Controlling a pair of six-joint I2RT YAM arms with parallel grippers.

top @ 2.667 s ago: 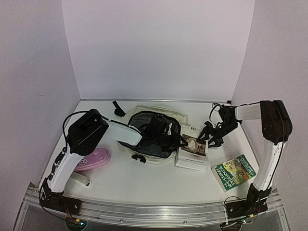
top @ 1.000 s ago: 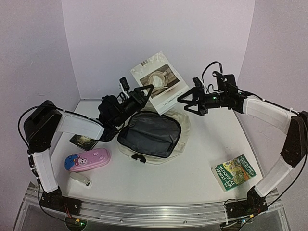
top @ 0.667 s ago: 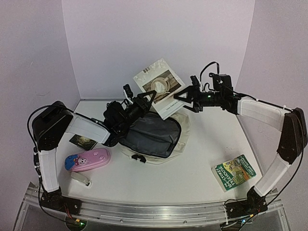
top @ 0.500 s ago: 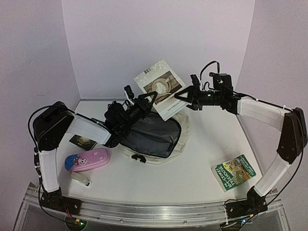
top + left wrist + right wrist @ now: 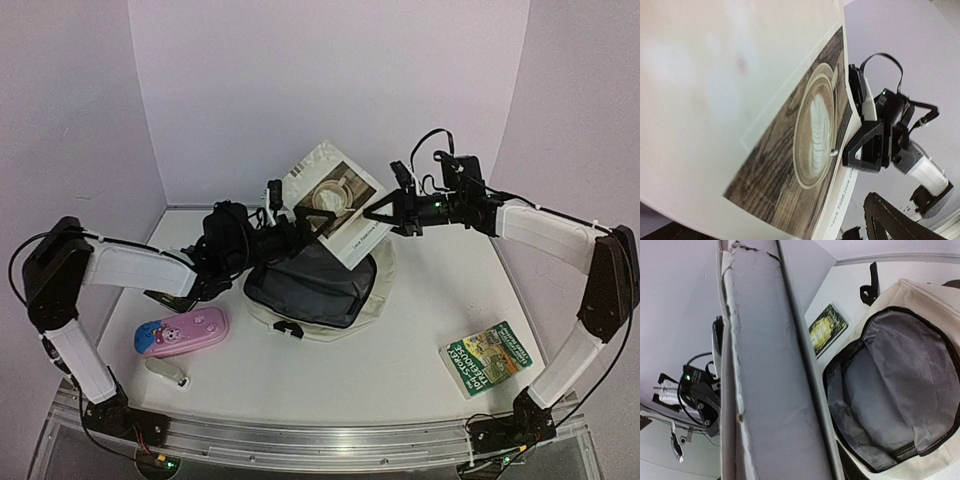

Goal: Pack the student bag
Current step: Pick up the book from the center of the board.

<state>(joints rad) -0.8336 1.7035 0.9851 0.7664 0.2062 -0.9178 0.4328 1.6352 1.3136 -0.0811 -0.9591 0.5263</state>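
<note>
Three views split the scene between them. Only the top camera takes in the whole student bag [image 5: 378, 295]. It lies flat on the desk [image 5: 400, 395] directly below both sets of fingers, mouth up with the grey lining showing. Its longer side runs across the desk from left to right.

The right wrist camera looks down the edge of a book [image 5: 770, 380] into that open mouth. The left wrist camera is filled by the book's coffee-cup cover and sees no bag.

The right fingers [image 5: 375, 212] are closed on the book's right edge and hold it tilted in the air above the bag. The left fingers [image 5: 302, 216] stand spread wide at its lower left edge, gripping nothing; whether they touch it I cannot tell.

On the desk, well to the near left of the left fingers, lies a pink pencil case [image 5: 185, 332]. A green book [image 5: 487, 357] lies well to the near side of the right fingers.
</note>
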